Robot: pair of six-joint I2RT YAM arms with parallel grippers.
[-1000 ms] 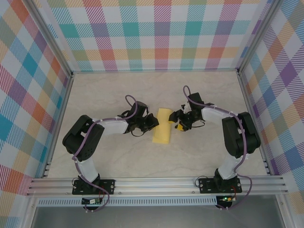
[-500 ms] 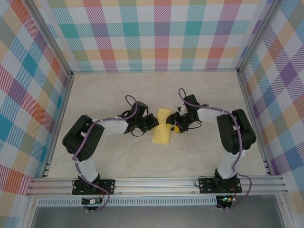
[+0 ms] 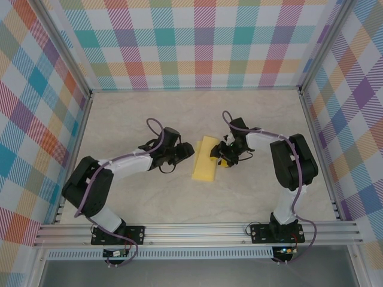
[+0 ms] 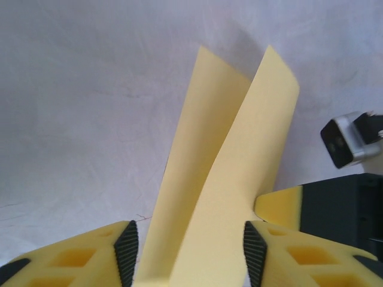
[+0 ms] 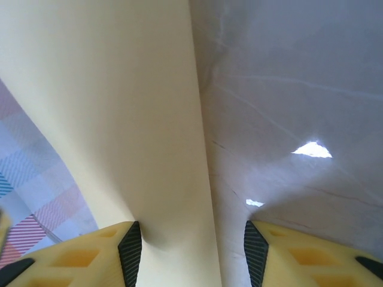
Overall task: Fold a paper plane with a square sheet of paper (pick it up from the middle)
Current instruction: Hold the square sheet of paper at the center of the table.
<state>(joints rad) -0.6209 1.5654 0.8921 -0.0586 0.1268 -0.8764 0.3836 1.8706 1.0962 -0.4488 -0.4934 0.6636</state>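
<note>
Plaid panels point(image 3: 203, 48) in bright checks wall off a pale marbled surface point(image 3: 149, 197), with an aluminium rail point(image 3: 197, 233) across the bottom of the frame. At the centre of the top view lies the square sheet of paper point(image 3: 204, 160), doubled over loosely into a long strip that runs up and down the frame at a slight tilt.

The left hand point(image 3: 190, 153) meets the strip from the left of the frame and the right hand point(image 3: 218, 156) from the right, so each has one long edge to work. In the left wrist view the pads point(image 4: 127, 254) stand apart, and the sheet rises between them as an open V; nothing is pinched. With its jaws spread like this it steadies nothing, and the fold sits on its own spring.

In the right wrist view the pads point(image 5: 130, 248) are likewise apart. The bowed upper flap runs down to the left-hand pad, and the other pad hangs over bare surface. I judge this hand is placed to press that flap down so the centre crease can be sharpened.

Little else is about. What crowds each hand is the other. The right hand's yellow finger point(image 4: 280, 206) shows just beside the sheet at the right of the left wrist view, so any stroke along the crease must keep the two from meeting.
</note>
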